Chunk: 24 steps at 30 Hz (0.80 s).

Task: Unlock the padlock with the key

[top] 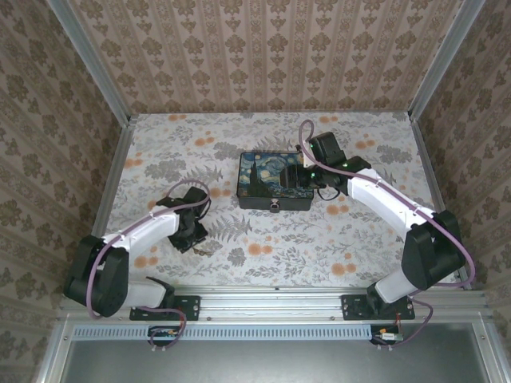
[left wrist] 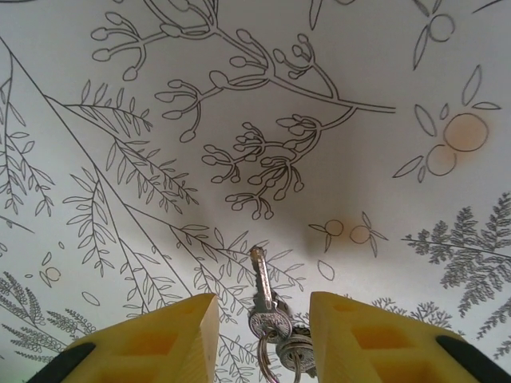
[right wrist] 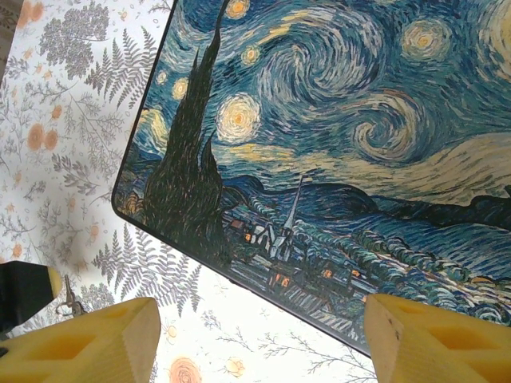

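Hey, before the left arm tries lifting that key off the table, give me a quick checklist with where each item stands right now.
1. Key between the fingers: ok. The key lies on the table between the left gripper's yellow fingers.
2. Grip closed on the key: not ok. A gap shows on each side.
3. Key on its own: not ok. A ring with another key is attached.
4. Other arm out of the way: ok. The right gripper is open, over at the box.
5. Padlock located: cannot tell. The small fitting on the box's front is too small to identify.
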Available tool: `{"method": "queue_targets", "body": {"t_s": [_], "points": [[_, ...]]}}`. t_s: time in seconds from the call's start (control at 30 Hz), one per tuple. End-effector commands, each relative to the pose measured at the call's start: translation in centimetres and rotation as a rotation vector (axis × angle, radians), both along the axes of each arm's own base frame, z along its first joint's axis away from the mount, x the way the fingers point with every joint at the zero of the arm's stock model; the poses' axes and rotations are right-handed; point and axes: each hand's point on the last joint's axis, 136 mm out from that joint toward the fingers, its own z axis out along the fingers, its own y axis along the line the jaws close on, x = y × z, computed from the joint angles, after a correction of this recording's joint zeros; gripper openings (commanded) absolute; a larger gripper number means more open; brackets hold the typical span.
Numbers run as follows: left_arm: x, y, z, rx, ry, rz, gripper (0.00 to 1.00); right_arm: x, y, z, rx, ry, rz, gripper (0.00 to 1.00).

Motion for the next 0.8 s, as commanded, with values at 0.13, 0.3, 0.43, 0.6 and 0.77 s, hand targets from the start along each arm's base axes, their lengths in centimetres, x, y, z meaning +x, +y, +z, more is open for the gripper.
{"method": "queue_targets", "body": {"t_s": [0.13, 0.3, 0.43, 0.6, 0.77], "points": [[-1.1, 0.3, -2.4, 0.019, 0.045, 0.023, 0.28, 0.2, 1.0, 1.0, 0.035, -0.008, 0.012, 0.69], [-1.3, 0.3, -2.8, 0.023, 0.041, 0.018, 0.24, 0.2, 1.1, 1.5, 0.036, -0.014, 0.017, 0.69], [-1.9, 0.3, -3.0, 0.021, 0.047, 0.021, 0.20, 0.0, 1.3, 1.7, 0.037, -0.016, 0.024, 0.69], [-2.4, 0.3, -3.3, 0.011, 0.040, 0.034, 0.06, -0.4, 1.6, 1.2, 0.031, -0.007, 0.032, 0.69], [-2.3, 0.1, -3.2, 0.008, 0.032, 0.026, 0.00, -0.7, 1.8, 1.0, 0.026, -0.003, 0.037, 0.69]]}}
